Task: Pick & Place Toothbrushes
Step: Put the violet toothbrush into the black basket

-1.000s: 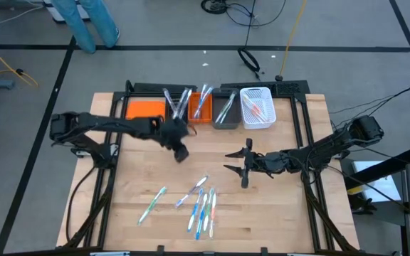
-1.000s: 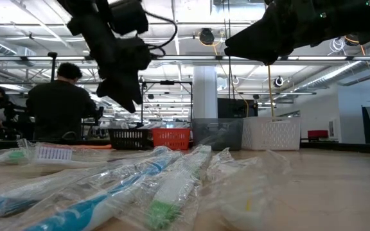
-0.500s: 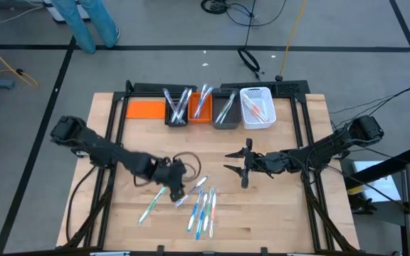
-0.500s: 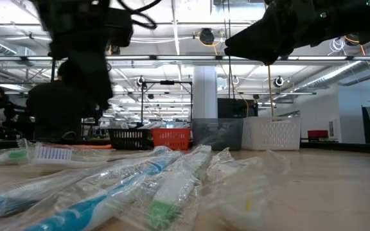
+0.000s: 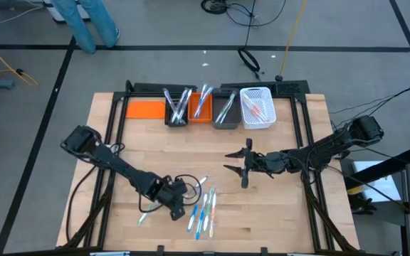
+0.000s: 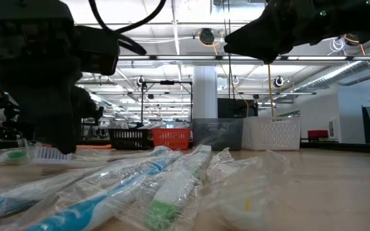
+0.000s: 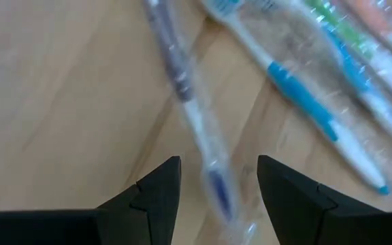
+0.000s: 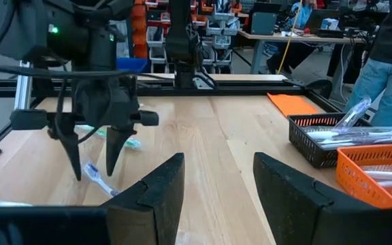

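The left gripper (image 5: 174,209) had its two fingers (image 7: 156,192) spread apart, pointing down over the table (image 5: 276,213). In the left wrist view a wrapped toothbrush with a blue end (image 7: 194,136) ran right between the fingers, not pinched, just sitting in the gap. That put the gripper in the lower middle of the high view, at the left edge of the loose toothbrushes (image 5: 203,206), which were fanned out on the wood in clear wrappers, blue, green and white. One more wrapped brush (image 5: 144,213) lay a bit to the left of the gripper, apart from the pile.

The right gripper (image 5: 244,167) hung over bare wood at center right in the high view, well apart from the pile, fingers spread too and nothing in them. Its own wrist view showed both dark fingers (image 8: 154,194) with open space between.

Along the top edge of the table sat a row of bins: a black basket (image 5: 177,114) and an orange bin (image 5: 201,109), both with toothbrushes standing in them, then a grey bin (image 5: 225,112) and a white basket (image 5: 258,108). An orange sheet (image 5: 145,109) lay flat just left of the black basket.

A person (image 6: 56,106) stood in the background at the left of the low view.
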`<action>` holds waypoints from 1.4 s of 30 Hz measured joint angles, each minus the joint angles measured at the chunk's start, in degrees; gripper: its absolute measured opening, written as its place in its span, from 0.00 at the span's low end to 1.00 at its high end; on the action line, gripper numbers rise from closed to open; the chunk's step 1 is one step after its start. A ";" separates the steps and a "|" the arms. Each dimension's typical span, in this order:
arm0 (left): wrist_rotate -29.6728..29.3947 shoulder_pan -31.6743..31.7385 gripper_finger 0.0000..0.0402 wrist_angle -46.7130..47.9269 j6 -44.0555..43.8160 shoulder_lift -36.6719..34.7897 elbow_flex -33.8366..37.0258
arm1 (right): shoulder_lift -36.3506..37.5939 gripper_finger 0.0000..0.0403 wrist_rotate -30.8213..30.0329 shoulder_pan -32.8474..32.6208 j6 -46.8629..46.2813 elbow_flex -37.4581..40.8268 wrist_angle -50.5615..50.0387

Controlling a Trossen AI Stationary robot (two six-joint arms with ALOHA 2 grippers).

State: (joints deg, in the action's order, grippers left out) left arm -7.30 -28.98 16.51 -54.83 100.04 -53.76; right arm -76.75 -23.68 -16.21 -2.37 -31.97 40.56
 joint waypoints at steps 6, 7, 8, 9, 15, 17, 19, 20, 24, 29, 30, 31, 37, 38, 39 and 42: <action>-0.19 -0.77 0.49 -0.33 -1.41 2.10 -0.15 | 0.00 0.42 0.00 0.00 0.00 0.00 -0.07; -0.19 -0.83 0.49 -0.28 -1.48 2.34 -0.19 | 0.00 0.42 0.00 0.00 0.00 0.00 -0.09; -0.17 -0.84 0.49 -0.16 -1.86 2.48 -0.24 | 0.00 0.42 0.00 0.00 0.01 0.00 -0.09; -0.15 -0.82 0.48 -0.03 -2.30 2.48 -0.24 | 0.00 0.42 0.00 0.00 0.00 0.00 -0.07; -0.27 -0.77 0.31 0.69 -3.91 2.55 -0.17 | 0.00 0.42 0.00 -0.01 0.00 0.00 -0.09; -0.27 -0.51 0.23 0.95 -4.20 2.59 -0.13 | 0.00 0.42 0.00 0.00 0.00 0.00 -0.09; -0.21 -0.45 0.13 0.95 -4.24 2.61 -0.11 | 0.00 0.42 0.00 0.00 0.00 0.00 -0.09; -0.22 -0.49 0.08 0.94 -4.24 2.61 -0.11 | 0.00 0.42 0.00 -0.01 0.00 0.00 -0.09; -0.08 -0.49 0.02 0.32 -4.47 2.33 -0.09 | 0.00 0.42 0.00 -0.02 0.00 0.00 -0.09; -1.37 -0.55 0.01 2.73 -4.74 -0.34 0.12 | 0.00 0.42 0.00 -0.02 0.00 0.02 -0.09; -2.23 -0.56 0.01 3.12 -4.54 -1.30 0.20 | 0.00 0.42 0.00 -0.02 0.00 0.02 -0.09; -2.74 -0.58 0.00 2.67 -4.24 -2.23 0.17 | 0.00 0.42 0.01 -0.02 0.00 0.02 -0.09; -4.53 -0.30 0.00 0.03 -0.96 -6.65 0.07 | 0.00 0.42 7.16 -0.02 1.17 0.09 0.71; -4.75 -0.24 0.00 -0.51 -0.38 -7.36 0.07 | 0.00 0.42 8.31 -0.04 1.95 0.09 1.11; -4.90 -0.01 0.00 -1.26 0.10 -8.03 0.07 | 0.00 0.42 9.13 -0.04 2.64 0.09 1.26; -6.23 1.34 0.00 -4.14 2.03 -9.41 0.02 | 0.00 0.42 9.02 -0.20 3.19 0.09 1.15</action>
State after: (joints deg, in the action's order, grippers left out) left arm -13.52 -27.64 12.37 -52.80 90.62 -53.74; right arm -76.75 -14.66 -16.40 0.82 -31.88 41.71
